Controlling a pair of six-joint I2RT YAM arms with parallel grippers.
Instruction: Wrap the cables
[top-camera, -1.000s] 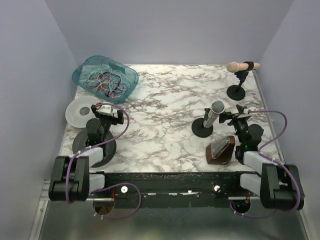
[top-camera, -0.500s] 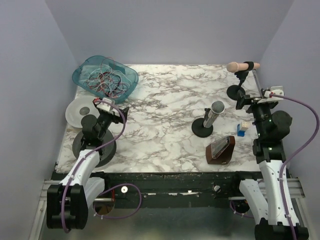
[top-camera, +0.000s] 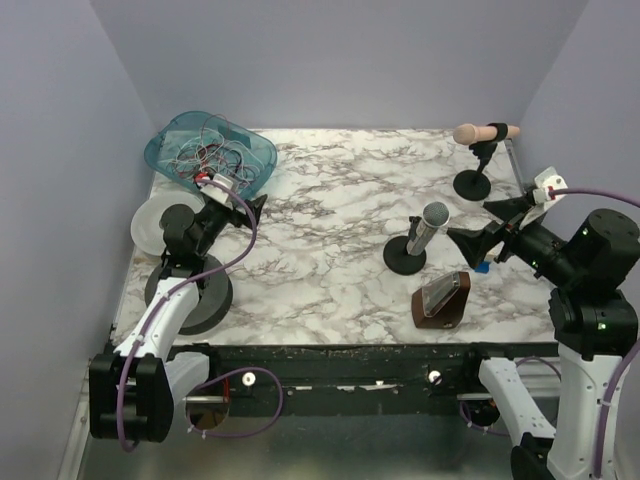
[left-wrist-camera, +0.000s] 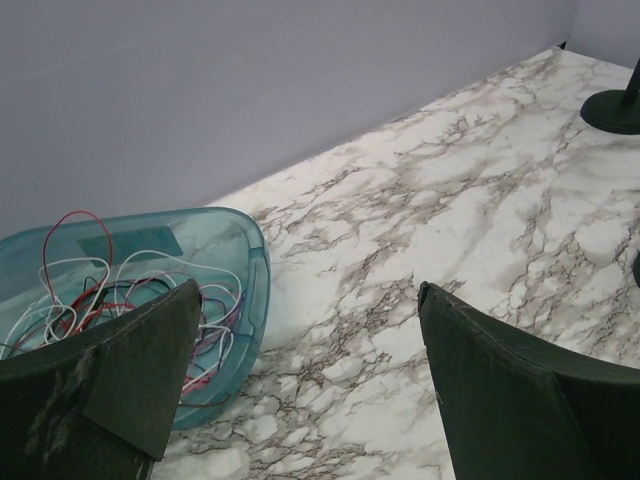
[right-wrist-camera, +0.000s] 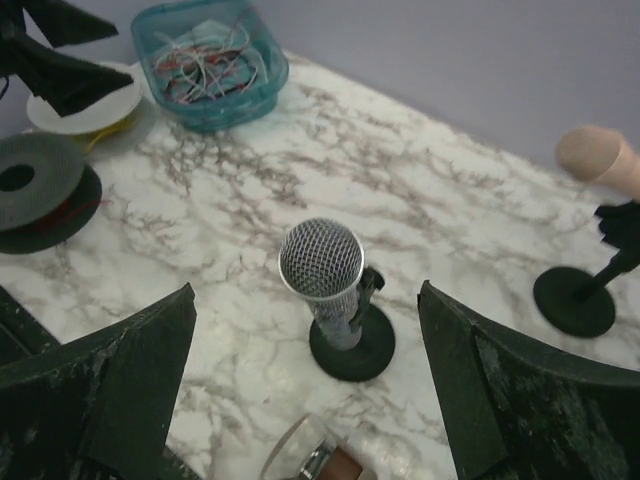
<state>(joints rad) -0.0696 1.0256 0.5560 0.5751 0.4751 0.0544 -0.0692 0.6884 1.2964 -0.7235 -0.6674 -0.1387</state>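
The left arm (top-camera: 185, 240) has reached out to the basket (top-camera: 160, 147) of cables (top-camera: 205, 158), and the right arm (top-camera: 590, 250) has lifted up high.

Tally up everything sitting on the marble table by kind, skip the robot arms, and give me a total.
Microphones on stands: 2, the silver-headed mic and the tan-headed mic
Flat reels: 2, the white reel and the dark reel
Teal basket: 1
Bunch of cables: 1
Brown case: 1
Small blue item: 1
Total: 8
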